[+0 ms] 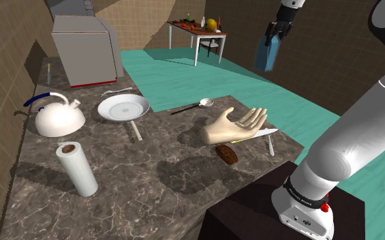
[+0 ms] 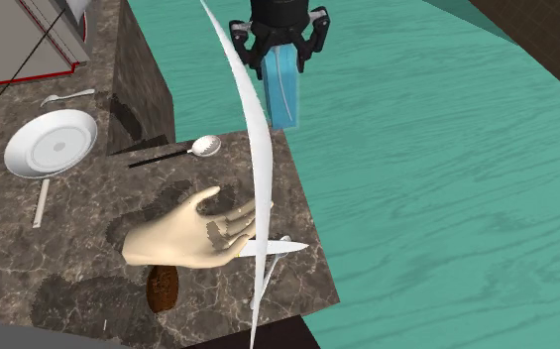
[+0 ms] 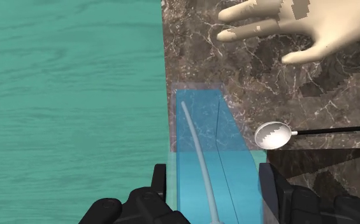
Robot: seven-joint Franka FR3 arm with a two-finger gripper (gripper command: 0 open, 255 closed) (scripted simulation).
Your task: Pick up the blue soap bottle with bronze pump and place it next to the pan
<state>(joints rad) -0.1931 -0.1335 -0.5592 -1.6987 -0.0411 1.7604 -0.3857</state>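
One gripper (image 1: pixel 273 35) hangs in the air with its two fingers (image 3: pixel 160 186) clamped on the sides of the one blue bottle (image 1: pixel 266 54). The bottle points down from the hand, clear of every surface. In the wrist view it sits over the edge of the marble counter (image 1: pixel 150 187), partly above the teal floor (image 1: pixel 184 75), and a pale curved line runs through its see-through body. The one pan (image 1: pixel 123 107), white with a pale handle, lies on the counter well apart from the bottle, toward the shoulder view's left. There are two spoons. A dark-handled spoon (image 1: pixel 192 106) lies between the pan and the counter edge, near the bottle in the wrist view, and an all-white spoon (image 1: pixel 116 91) lies just past the pan. One beige model hand (image 1: pixel 233 126) rests palm up near the counter's edge, with one knife (image 1: pixel 260 133) lying by its fingers and one brown lump (image 1: pixel 227 153) just beside its wrist. One white kettle (image 1: pixel 59 117) with a blue handle stands beside the pan, and one paper roll (image 1: pixel 76 168) stands upright nearer the camera. One white box (image 1: pixel 85 48) with a red base strip sits at the counter's far end. One small table (image 1: pixel 194 31) stands far off on the floor.
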